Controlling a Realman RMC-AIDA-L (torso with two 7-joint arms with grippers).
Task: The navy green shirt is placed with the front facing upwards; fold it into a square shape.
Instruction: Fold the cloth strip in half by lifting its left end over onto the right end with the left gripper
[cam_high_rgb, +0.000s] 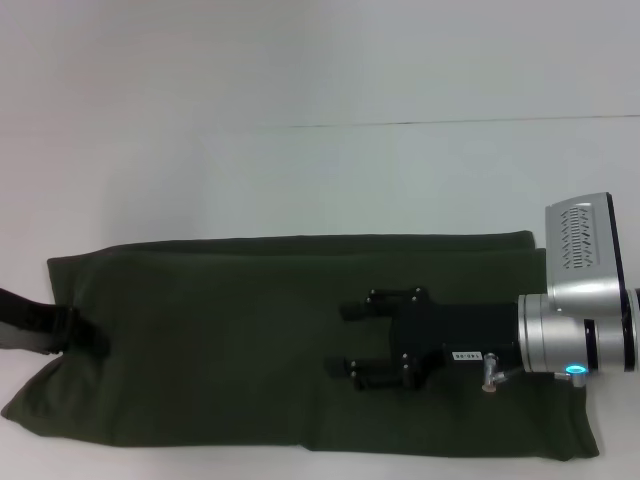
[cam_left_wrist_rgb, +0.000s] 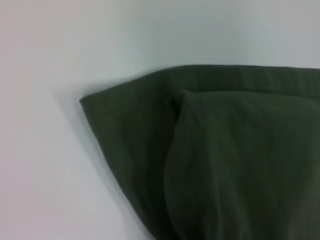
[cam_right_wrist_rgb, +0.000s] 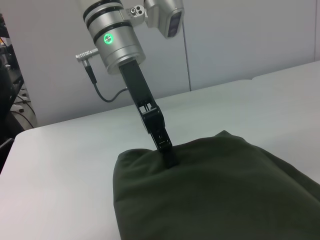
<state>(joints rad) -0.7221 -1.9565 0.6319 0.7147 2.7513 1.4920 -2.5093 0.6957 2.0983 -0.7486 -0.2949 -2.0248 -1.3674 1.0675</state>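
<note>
Olive-green cotton, plain side up: the navy green shirt (cam_high_rgb: 250, 340) lies as a long folded band on the white table (cam_high_rgb: 300, 150).
My left gripper (cam_high_rgb: 72, 333) is closing on its left edge; my right gripper (cam_high_rgb: 352, 340) hovers above, fingers apart, empty.

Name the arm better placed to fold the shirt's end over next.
Left, probably: the left gripper already meets the end of the dark olive-green cotton shirt; the right gripper hovers open over its middle.

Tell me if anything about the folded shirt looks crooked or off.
The navy green shirt lies as a long strip, but its left end flares unevenly near the left gripper, with the near corner splayed outward. The right gripper hovers open over it.
</note>
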